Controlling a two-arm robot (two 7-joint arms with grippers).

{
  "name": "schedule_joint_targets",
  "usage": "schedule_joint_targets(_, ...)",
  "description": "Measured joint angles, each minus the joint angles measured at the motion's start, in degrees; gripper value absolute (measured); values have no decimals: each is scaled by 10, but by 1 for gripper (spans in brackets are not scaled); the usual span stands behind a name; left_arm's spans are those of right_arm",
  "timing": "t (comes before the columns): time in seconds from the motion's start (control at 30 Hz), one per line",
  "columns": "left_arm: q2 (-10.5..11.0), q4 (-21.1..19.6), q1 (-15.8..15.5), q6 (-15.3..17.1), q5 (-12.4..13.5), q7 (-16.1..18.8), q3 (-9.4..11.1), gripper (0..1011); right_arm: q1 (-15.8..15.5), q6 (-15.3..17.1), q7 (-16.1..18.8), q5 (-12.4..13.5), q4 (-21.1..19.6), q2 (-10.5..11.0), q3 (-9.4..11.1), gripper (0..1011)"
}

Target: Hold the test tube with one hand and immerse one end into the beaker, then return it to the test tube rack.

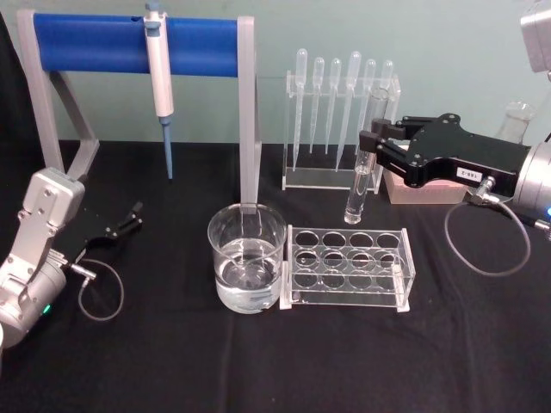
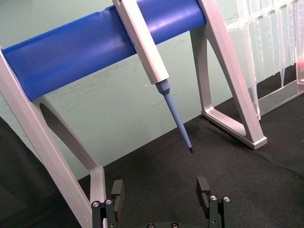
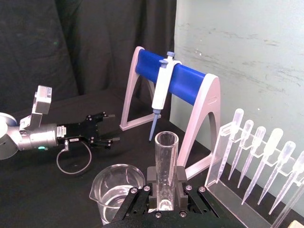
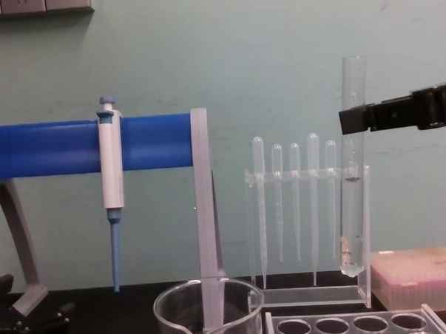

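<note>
The right gripper [image 1: 372, 148] clamps the test tube [image 1: 359, 191] upright just beyond the test tube rack [image 1: 349, 268], and its fingers hide the tube's upper part. The beaker [image 1: 247, 258] stands left of the rack, its base cut off in the chest view. The left gripper [image 1: 127, 218] rests on the left, spread wide and empty.

- Right gripper [image 1: 374, 146] reaches in from the right, raised and level, fingers closed on the upright test tube [image 1: 355, 200].
- Left gripper [image 1: 133, 217] rests low at the left, fingers apart.
</note>
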Motion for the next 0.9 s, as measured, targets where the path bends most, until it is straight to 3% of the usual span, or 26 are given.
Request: schedule_joint_targets(0.9,0,0,0,0,0,0,0,1000,0,0,0,0,0,0,0,241)
